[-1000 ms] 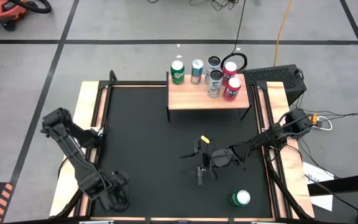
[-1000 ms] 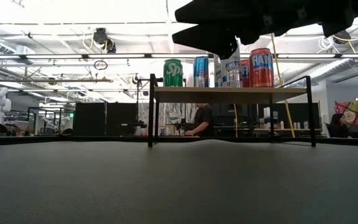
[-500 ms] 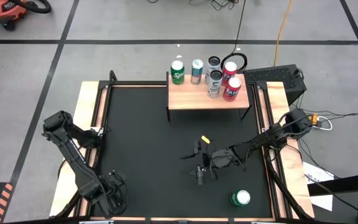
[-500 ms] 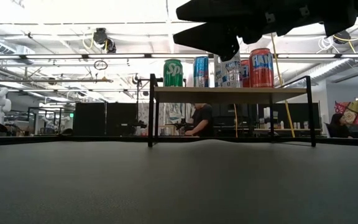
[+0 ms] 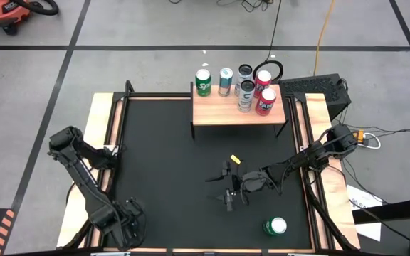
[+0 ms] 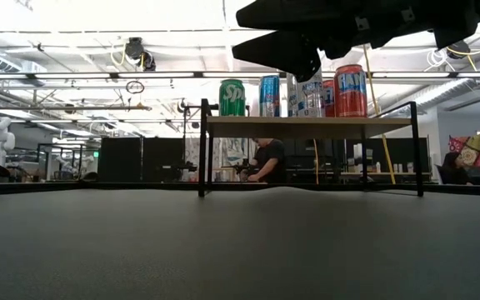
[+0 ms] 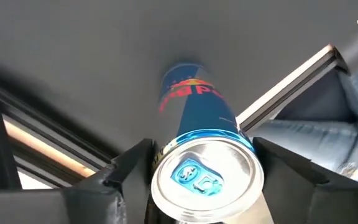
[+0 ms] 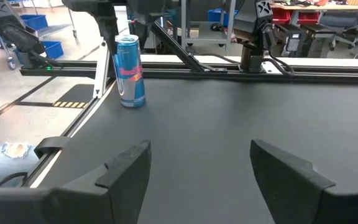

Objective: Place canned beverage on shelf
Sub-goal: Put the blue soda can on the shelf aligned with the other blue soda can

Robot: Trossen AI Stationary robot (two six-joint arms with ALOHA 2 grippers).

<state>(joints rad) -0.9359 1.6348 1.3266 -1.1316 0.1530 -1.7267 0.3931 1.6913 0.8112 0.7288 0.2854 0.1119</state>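
A blue and silver can (image 7: 194, 106) stands upright on the black table near its near-left corner. It also shows in the right wrist view (image 8: 129, 71). My left gripper (image 7: 201, 146) hangs over it, pointing down and open, with a finger on either side of the can's top; I see no touch. In the high view my left gripper (image 5: 125, 220) hides the can. My right gripper (image 5: 230, 188) is open and empty above the table's middle. The light-wood shelf (image 5: 219, 112) stands at the far edge and bears several upright cans (image 5: 246, 92).
A green can (image 5: 275, 227) stands upright near the table's near-right corner. The shelf's black legs (image 6: 202, 150) rest on the table. A person (image 6: 267, 160) shows in the room behind. Bare black table (image 5: 162, 156) lies between the arms and the shelf.
My left gripper has shifted a little toward the table's left edge. My right arm has kept still.
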